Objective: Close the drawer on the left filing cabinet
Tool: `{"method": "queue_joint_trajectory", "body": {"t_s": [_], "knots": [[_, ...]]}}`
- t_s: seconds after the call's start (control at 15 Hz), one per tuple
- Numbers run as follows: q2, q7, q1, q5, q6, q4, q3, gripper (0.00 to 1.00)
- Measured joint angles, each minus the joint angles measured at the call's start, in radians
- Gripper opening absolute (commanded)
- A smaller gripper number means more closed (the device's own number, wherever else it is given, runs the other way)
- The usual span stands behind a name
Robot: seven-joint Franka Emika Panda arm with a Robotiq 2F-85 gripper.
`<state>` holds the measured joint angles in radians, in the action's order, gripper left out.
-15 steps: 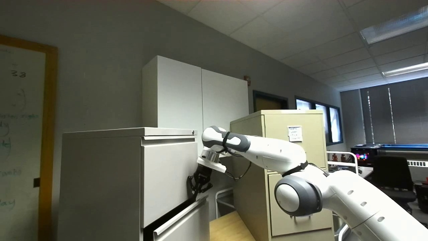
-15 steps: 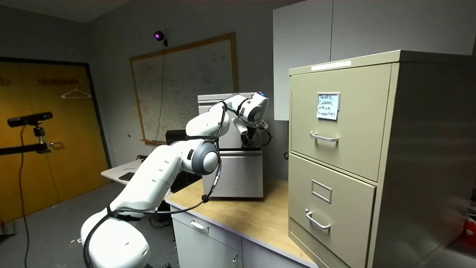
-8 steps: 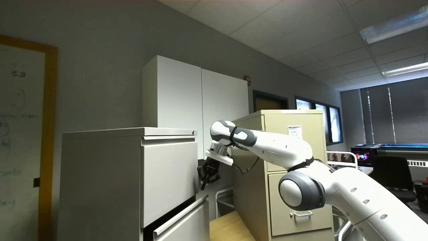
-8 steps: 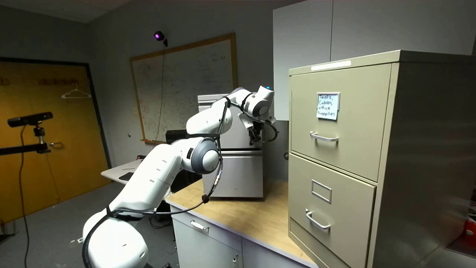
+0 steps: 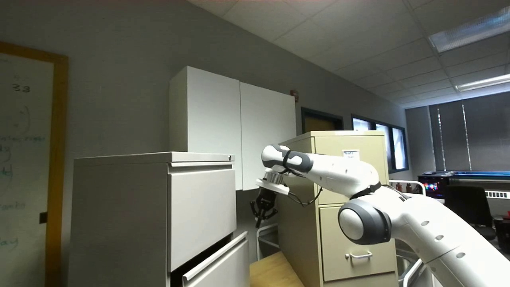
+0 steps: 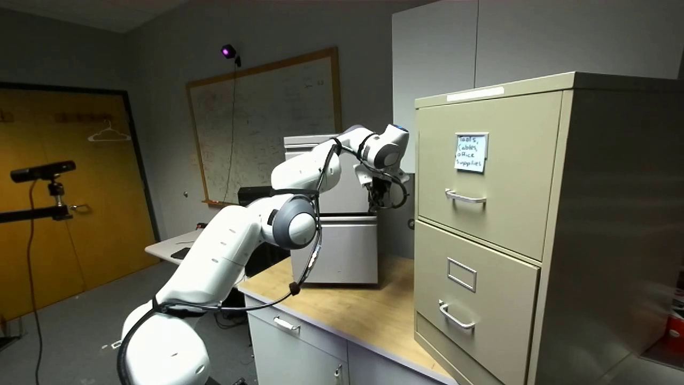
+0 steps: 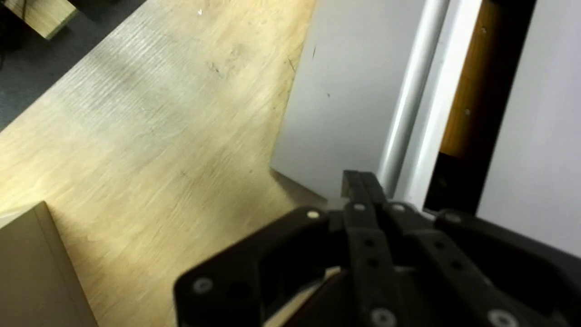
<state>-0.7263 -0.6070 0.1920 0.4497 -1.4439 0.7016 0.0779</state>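
"Wrist view: how do the jaws stand?"

"Closed, both sides together at the end of the gripper [image 7: 363,186]."

"And the drawer [image 7: 349,95]?"

"At 12 o'clock from the jaws and pulled out, with a dark gap and some yellow inside at 2 o'clock. The left filing cabinet [image 7: 540,145] shows its upper front at 3 o'clock in that view; the wooden table [image 7: 159,136] lies at 9."

"Are gripper and drawer touching?"

"Apart: in an exterior view the gripper [image 5: 259,223] hangs near the drawer's upper corner. In both exterior views the drawer sits at about 7 o'clock from it."

"What else?"

"In an exterior view, the beige cabinet [image 5: 332,249] at 3 o'clock, white wall cupboards [image 5: 269,127] at 12, the arm [image 5: 434,233] slanting toward 4."
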Motion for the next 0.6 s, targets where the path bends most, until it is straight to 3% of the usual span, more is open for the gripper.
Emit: {"method": "queue_joint_trajectory", "body": {"t_s": [0.6], "knots": [[-0.016, -0.097, -0.093, 0.032, -0.049, 0.153, -0.009, 0.00]]}}
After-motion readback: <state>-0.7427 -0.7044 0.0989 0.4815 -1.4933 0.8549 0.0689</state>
